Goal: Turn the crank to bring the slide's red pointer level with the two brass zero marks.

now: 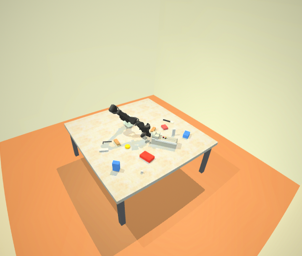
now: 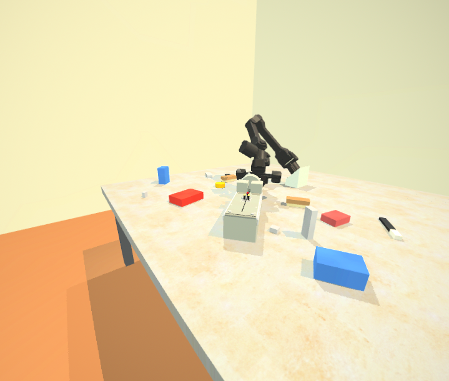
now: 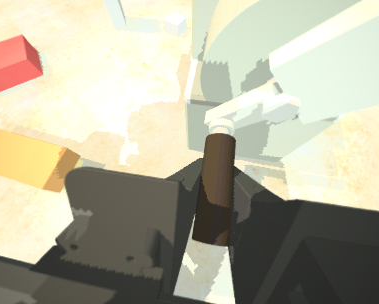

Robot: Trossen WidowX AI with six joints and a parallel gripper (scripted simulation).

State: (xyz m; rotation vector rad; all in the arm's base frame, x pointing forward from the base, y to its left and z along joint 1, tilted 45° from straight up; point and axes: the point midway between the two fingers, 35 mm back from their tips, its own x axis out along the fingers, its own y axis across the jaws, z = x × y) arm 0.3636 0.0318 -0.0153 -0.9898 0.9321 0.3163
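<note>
The pale grey-green machine (image 1: 164,142) (image 2: 240,227) (image 3: 227,55) stands on the table, with its crank end toward the arm. My gripper (image 3: 212,165) (image 1: 150,134) is shut on the brown crank handle (image 3: 217,170). The handle joins the white crank arm (image 3: 242,105) in the wrist view. On the slide, the small red pointer (image 1: 163,137) (image 2: 247,192) shows beside the zero marks (image 1: 165,137) (image 2: 246,197). They are too small to tell whether the pointer is exactly level with them. The pointer is out of the wrist view.
An orange block (image 3: 27,157) (image 2: 297,200) and a red block (image 3: 12,65) (image 2: 335,218) lie beside the machine. A grey upright block (image 2: 308,223) and a blue block (image 2: 339,268) stand near its far end. A bright red block (image 1: 147,156) and a yellow disc (image 1: 127,146) lie on the other side.
</note>
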